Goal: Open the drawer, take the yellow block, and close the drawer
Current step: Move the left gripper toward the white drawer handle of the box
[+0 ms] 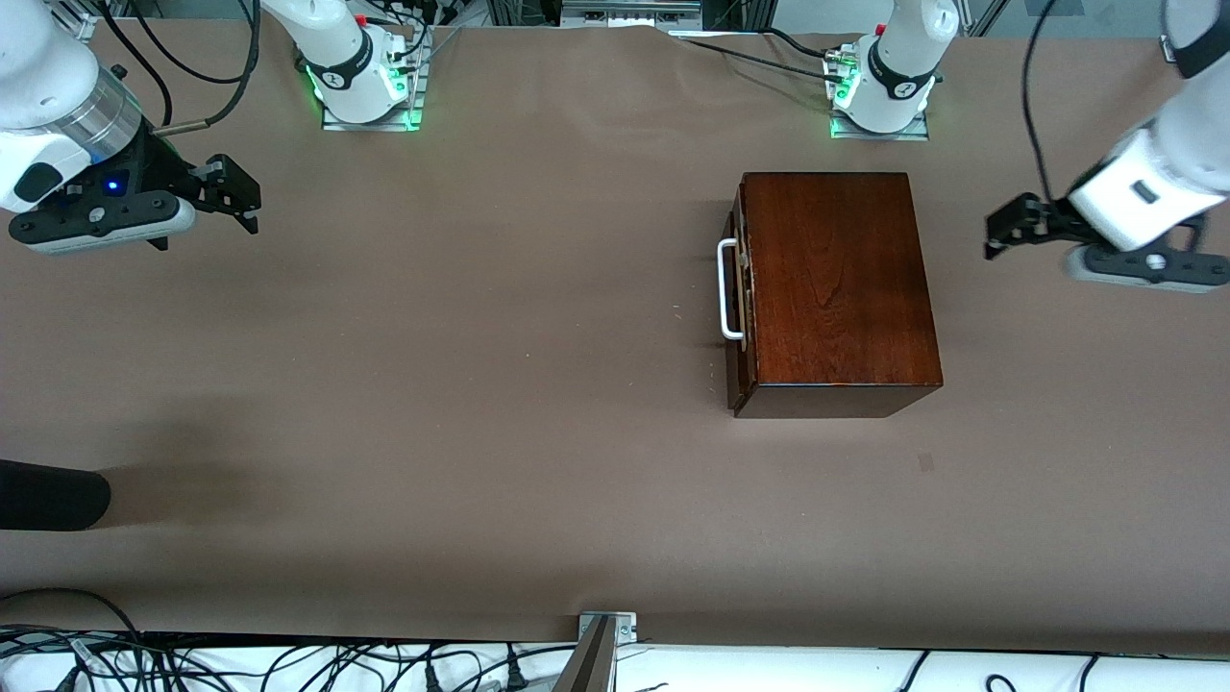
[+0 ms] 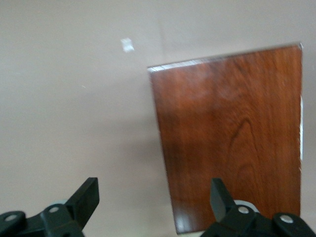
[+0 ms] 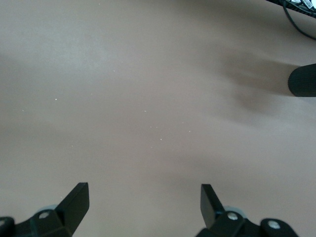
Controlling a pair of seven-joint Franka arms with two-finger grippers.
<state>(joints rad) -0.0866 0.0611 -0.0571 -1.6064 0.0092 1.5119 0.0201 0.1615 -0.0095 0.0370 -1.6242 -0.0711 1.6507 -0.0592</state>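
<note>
- Drawer of the glossy dark reddish-brown wooden box: I see it shut, or very nearly, its dark front and white U-shaped bar handle facing nine o'clock in the front view, toward the right arm's end of the brown table.
- Small yellow block: nowhere in view; I judge it sits inside.
- Left gripper: hangs over bare table at three o'clock from the box, fingers spread wide, holding nothing; its wrist view looks down on the box top.
- Right gripper: hangs over bare table well apart from the box, out at nine o'clock, fingers wide apart, empty.
- Dark rounded object: pokes in at the table's edge near eight o'clock; I can't tell what it is.
- Step in hand, as I read it: the opening, not yet begun.
- Next move calls for a gripper at the handle, fingers closing round the bar, then a straight pull toward nine o'clock; the right arm has the clearer approach.
</note>
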